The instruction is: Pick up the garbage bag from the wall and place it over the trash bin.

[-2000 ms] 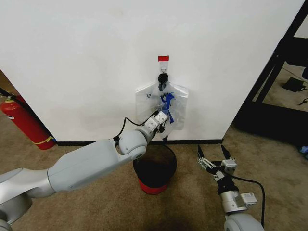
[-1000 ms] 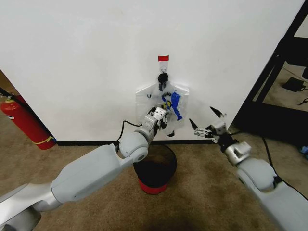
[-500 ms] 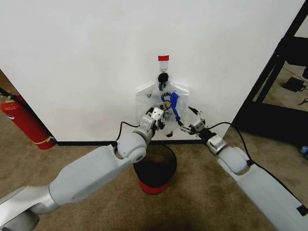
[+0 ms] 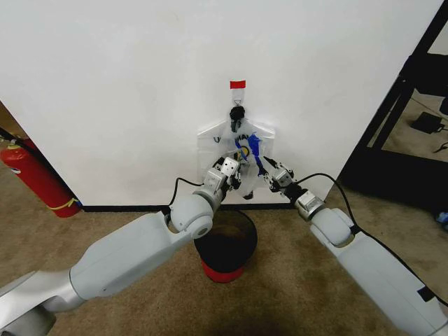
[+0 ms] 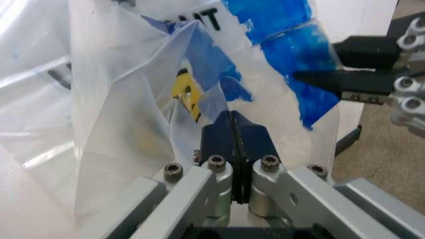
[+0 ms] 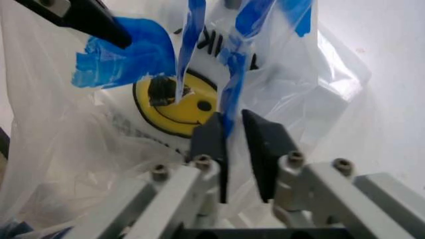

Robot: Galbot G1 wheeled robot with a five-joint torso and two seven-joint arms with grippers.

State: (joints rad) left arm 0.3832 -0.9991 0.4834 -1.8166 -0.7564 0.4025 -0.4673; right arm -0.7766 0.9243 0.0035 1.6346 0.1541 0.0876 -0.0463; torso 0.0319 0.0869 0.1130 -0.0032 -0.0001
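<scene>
The garbage bag, see-through with a yellow smiley face and blue marks, hangs from a hook on the white wall. My left gripper is shut on a fold of its plastic. From the other side my right gripper has its fingers nearly together around a blue-marked fold. The two grippers are close together on the bag's lower half. The trash bin, round and black with a red base, stands on the carpet below the bag and between my arms.
A bunch of like bags hangs flat behind, held by a black tie under red tape. A red fire extinguisher leans at the left wall. A black metal frame stands at the right.
My right arm rose from the floor side to the bag, and its wide-open fingers have closed onto a fold. The left gripper has held its place on the bag, lifted slightly.
</scene>
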